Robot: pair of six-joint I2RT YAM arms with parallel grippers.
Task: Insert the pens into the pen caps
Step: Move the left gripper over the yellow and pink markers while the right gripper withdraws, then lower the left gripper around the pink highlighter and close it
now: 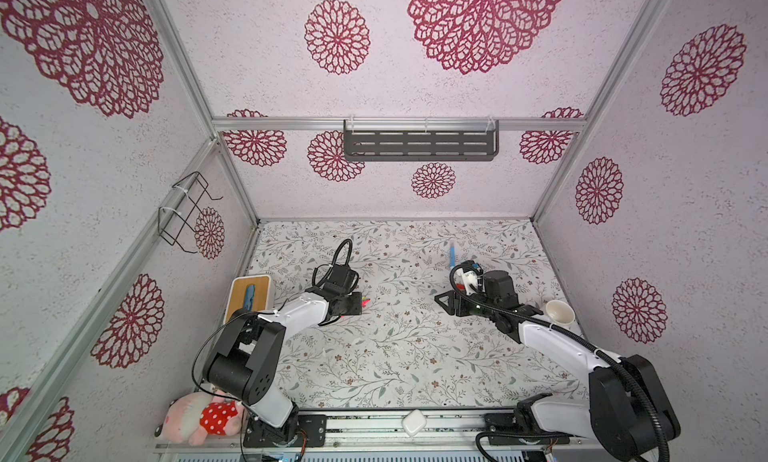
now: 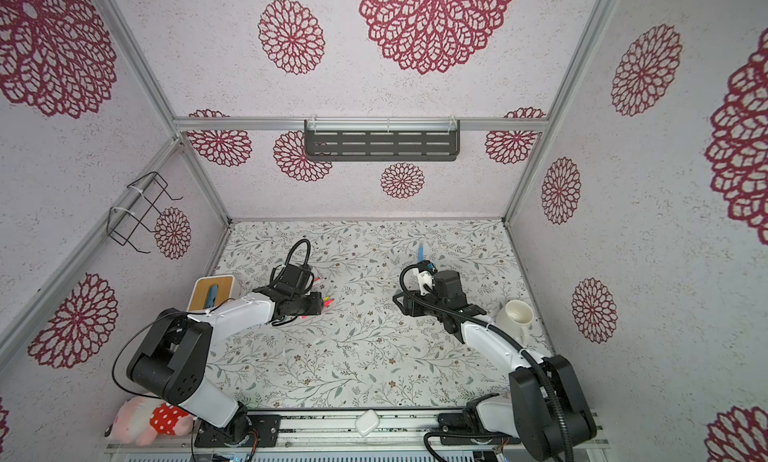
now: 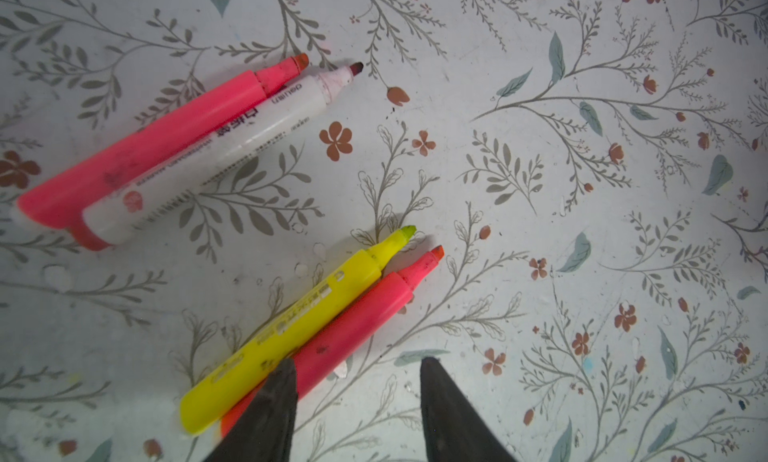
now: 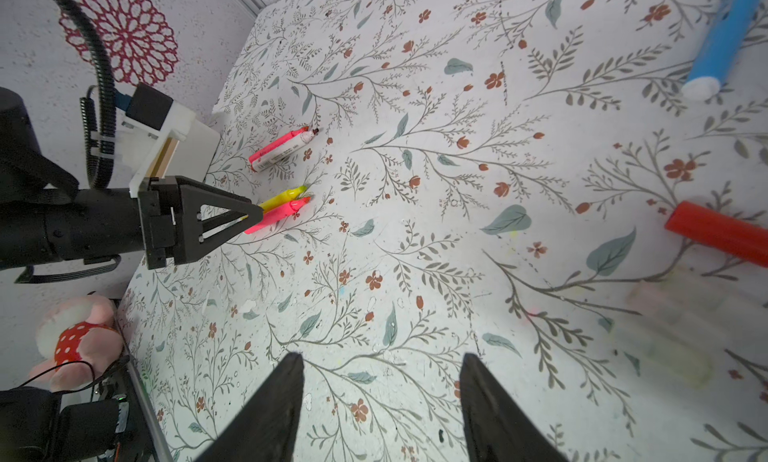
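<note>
On the tabletop's [image 3: 540, 231] left side, a pink pen [image 3: 166, 136] and a white marker [image 3: 241, 152] lie touching, uncapped; near them a yellow pen [image 3: 291, 327] and another pink pen [image 3: 374, 302] lie side by side beneath the left gripper [image 3: 359, 366], its jaws spread, one finger over the pink one. Right of centre, the right gripper [image 4: 382, 358] hovers, spread and empty, near a blue pen [image 4: 725, 36] and a red tube [image 4: 719, 233]

Robot lab booth; aluminium frame [image 1: 282, 124]
</note>
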